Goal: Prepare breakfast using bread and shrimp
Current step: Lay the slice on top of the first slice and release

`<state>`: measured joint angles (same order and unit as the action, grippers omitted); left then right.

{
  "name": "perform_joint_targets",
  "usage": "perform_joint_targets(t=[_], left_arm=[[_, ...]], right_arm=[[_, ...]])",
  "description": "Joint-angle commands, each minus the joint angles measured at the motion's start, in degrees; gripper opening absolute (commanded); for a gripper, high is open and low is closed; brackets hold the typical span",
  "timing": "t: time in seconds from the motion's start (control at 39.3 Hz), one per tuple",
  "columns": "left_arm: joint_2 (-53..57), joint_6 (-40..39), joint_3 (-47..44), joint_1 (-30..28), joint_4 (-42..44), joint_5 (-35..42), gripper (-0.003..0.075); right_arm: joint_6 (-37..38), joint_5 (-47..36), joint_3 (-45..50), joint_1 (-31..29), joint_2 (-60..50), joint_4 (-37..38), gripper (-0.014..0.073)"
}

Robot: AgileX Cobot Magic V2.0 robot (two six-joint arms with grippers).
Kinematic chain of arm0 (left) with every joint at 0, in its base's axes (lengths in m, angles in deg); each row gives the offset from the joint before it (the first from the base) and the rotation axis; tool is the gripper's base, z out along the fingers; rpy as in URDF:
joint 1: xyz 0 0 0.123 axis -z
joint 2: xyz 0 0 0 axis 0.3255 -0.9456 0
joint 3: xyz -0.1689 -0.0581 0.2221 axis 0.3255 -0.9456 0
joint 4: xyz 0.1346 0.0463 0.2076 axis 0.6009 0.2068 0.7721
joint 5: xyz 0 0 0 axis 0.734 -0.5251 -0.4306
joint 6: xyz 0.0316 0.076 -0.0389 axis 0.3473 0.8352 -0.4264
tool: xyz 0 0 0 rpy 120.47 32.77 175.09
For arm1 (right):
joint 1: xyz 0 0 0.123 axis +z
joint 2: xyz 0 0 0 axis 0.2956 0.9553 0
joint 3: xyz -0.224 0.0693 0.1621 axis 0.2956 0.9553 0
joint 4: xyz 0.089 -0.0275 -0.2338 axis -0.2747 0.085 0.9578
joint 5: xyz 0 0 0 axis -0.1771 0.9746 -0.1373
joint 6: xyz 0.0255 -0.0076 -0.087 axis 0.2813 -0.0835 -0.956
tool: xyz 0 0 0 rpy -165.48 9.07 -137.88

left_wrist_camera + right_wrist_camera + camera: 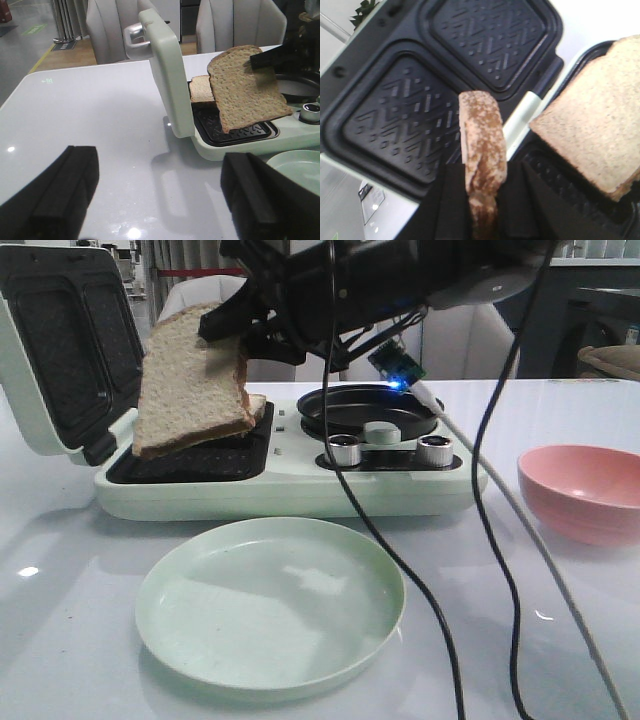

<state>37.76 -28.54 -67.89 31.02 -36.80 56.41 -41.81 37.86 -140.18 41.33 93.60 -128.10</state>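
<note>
My right gripper point(482, 210) is shut on the crust edge of one bread slice point(190, 380). The slice hangs tilted above the near grill well of the open sandwich maker point(290, 490). In the right wrist view I see it edge-on point(482, 145) between the black fingers. A second bread slice point(201, 89) lies in the far well, mostly hidden behind the held one in the front view. My left gripper point(157, 195) stands open over bare white table, left of the machine, with nothing between its fingers. No shrimp shows in any view.
The machine's lid point(60, 350) stands open at the left. A black round pan point(370, 410) and two metal knobs point(343, 449) are on its right half. A pale green plate point(270, 600) sits in front, a pink bowl point(585, 490) at the right. Black cables point(430, 590) hang across the front view.
</note>
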Motion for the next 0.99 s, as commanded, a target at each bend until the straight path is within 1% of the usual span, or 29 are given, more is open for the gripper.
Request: perform_joint_targets(t=[0.0, 0.2, 0.31, 0.38, 0.46, 0.59, 0.66, 0.79, 0.97], left_arm=[[-0.7, -0.7, 1.5, -0.1, -0.3, 4.9, 0.0565], [-0.7, -0.7, 1.5, -0.1, -0.3, 4.9, 0.0565], [-0.7, -0.7, 1.5, -0.1, -0.3, 4.9, 0.0565], [-0.7, -0.7, 1.5, -0.1, -0.3, 4.9, 0.0565], [-0.7, -0.7, 1.5, -0.1, -0.3, 4.9, 0.0565], [-0.7, -0.7, 1.5, -0.1, -0.3, 4.9, 0.0565], [-0.7, -0.7, 1.5, -0.1, -0.3, 4.9, 0.0566], [-0.7, -0.7, 1.5, -0.1, -0.3, 4.9, 0.0565], [-0.7, -0.7, 1.5, -0.1, -0.3, 4.9, 0.0565]], right_arm=[[-0.1, 2.5, -4.1, 0.1, -0.9, -4.5, 0.0185], [-0.1, 2.2, -5.0, 0.1, 2.2, -6.3, 0.0193], [-0.1, 2.1, -5.0, 0.2, 3.2, -6.4, 0.0232], [-0.1, 2.1, -5.0, 0.5, 3.5, -6.4, 0.0291], [-0.4, 1.1, -5.0, 0.9, 3.5, -6.3, 0.0370], [-2.8, -1.8, -5.0, 1.4, 3.5, -5.4, 0.0512], [-4.2, -2.8, -5.0, 1.5, 3.5, -5.1, 0.0573], [-4.9, -5.3, -5.0, 1.5, 3.0, -4.1, 0.0584], [-4.9, -14.8, -5.0, 1.8, -0.5, 6.2, 0.0584]])
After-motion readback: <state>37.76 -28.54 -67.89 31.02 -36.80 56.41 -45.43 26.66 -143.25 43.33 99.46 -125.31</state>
